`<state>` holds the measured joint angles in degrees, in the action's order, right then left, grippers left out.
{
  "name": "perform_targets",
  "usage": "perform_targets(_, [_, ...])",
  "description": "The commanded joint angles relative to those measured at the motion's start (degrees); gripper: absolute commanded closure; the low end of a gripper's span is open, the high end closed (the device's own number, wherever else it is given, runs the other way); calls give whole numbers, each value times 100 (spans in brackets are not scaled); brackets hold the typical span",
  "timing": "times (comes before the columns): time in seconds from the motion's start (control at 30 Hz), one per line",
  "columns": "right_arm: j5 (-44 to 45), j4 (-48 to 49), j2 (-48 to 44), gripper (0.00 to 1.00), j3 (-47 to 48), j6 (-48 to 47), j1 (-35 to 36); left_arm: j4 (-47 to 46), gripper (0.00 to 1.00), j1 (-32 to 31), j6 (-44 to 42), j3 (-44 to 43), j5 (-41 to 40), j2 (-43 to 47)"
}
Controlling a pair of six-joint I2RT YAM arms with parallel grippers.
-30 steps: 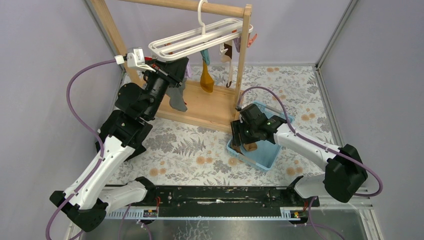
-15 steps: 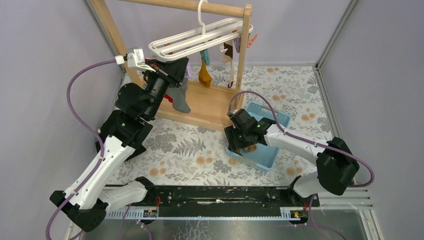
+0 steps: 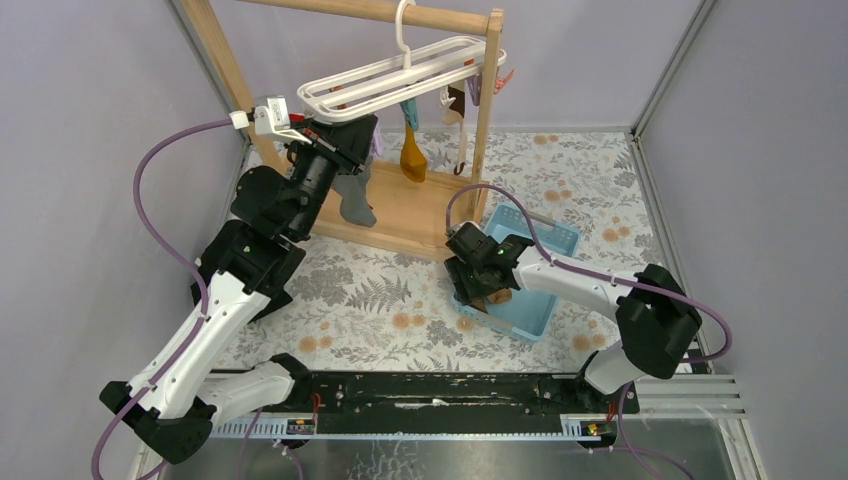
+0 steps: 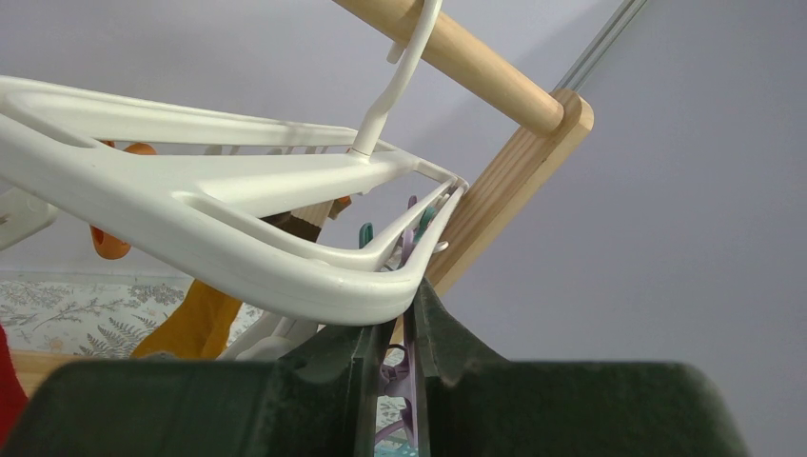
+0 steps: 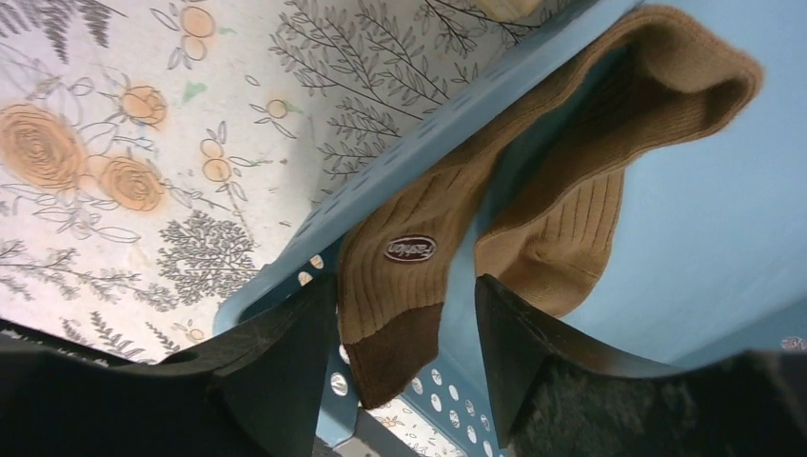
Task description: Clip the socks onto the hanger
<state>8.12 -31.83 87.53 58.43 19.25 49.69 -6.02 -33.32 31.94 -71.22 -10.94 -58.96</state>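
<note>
The white hanger [image 3: 400,75] hangs by its hook from the wooden rail; in the left wrist view [image 4: 238,257] its bars fill the frame. My left gripper [image 3: 350,138] is under the hanger's left end, shut on its end bar [image 4: 409,381]. A tan sock with a dark brown cuff [image 5: 419,267] lies inside the blue basket, against its wall. More tan fabric [image 5: 561,238] lies inside the basket; I cannot tell if it is a second sock. My right gripper [image 3: 478,290] is open, its jaws either side of the cuff end [image 5: 404,286], not touching it.
The wooden rail stand [image 3: 400,215] stands at the back. A mustard-orange sock [image 3: 413,160] and a grey sock [image 3: 355,200] hang from the hanger. The blue basket [image 3: 545,235] sits right of the stand's base, on the floral table cover.
My right gripper has moved down at the basket's near-left wall, over the tan sock. The hanging mustard sock swings slightly. The left arm has not moved.
</note>
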Motion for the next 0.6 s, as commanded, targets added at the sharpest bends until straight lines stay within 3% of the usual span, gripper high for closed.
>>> perform_targets(0.0, [367,-218,73,42,104,-60,48,-66,100,27,-155,69,-62,157])
perform_targets(0.13, [422,-133,-55,65,63,44,43,-66,100,26,-153,61,-53,148])
perform_targets(0.27, [540,-104,-245,100,88,125,45,-66,100,27,-145,63,-34,148])
perform_targets(0.4, [748,-127,-546,100,124,169,-9,-57,100,34,-147,72,-33,168])
perform_targets(0.57, [282,144,-1184,100,-41,131,-474,-61,100,28,-138,80,-26,188])
